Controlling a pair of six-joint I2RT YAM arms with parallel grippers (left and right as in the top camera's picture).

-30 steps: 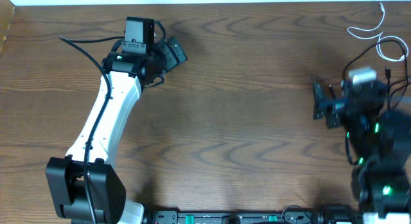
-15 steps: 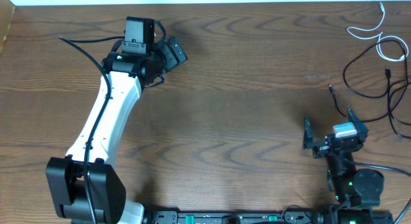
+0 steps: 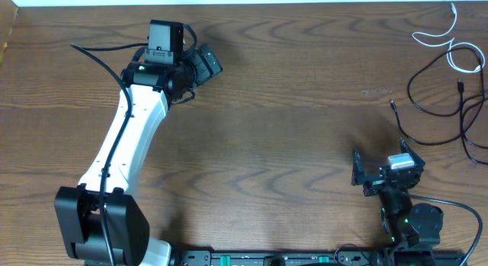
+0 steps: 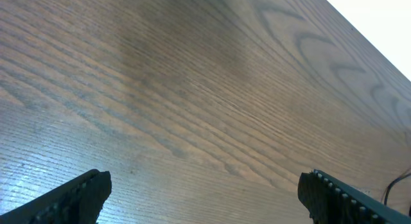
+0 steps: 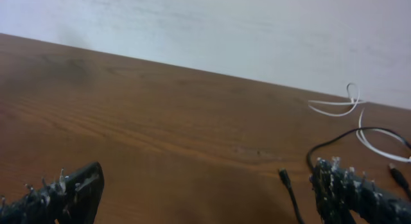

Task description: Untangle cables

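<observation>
The black cable (image 3: 436, 94) lies in loose loops at the right edge of the table, with one plug end (image 3: 393, 106) pointing left. The white cable (image 3: 450, 39) lies curled at the far right corner and crosses the black cable near the edge. My right gripper (image 3: 383, 168) is open and empty near the front edge, just in front of the black cable. In the right wrist view the black plug (image 5: 284, 178) and the white cable (image 5: 339, 107) lie ahead of the open fingers (image 5: 205, 198). My left gripper (image 3: 203, 65) is open and empty at the far left, over bare wood (image 4: 205, 201).
The wooden table (image 3: 290, 121) ends at a white wall along the far edge (image 5: 212, 31). The left arm (image 3: 126, 144) stretches from the front left base across the left side. Thick black robot wires (image 3: 99, 56) hang by the left wrist.
My right arm has pulled back from beside the cables toward the front edge, uncovering the black cable's loops. The left arm has not moved.
</observation>
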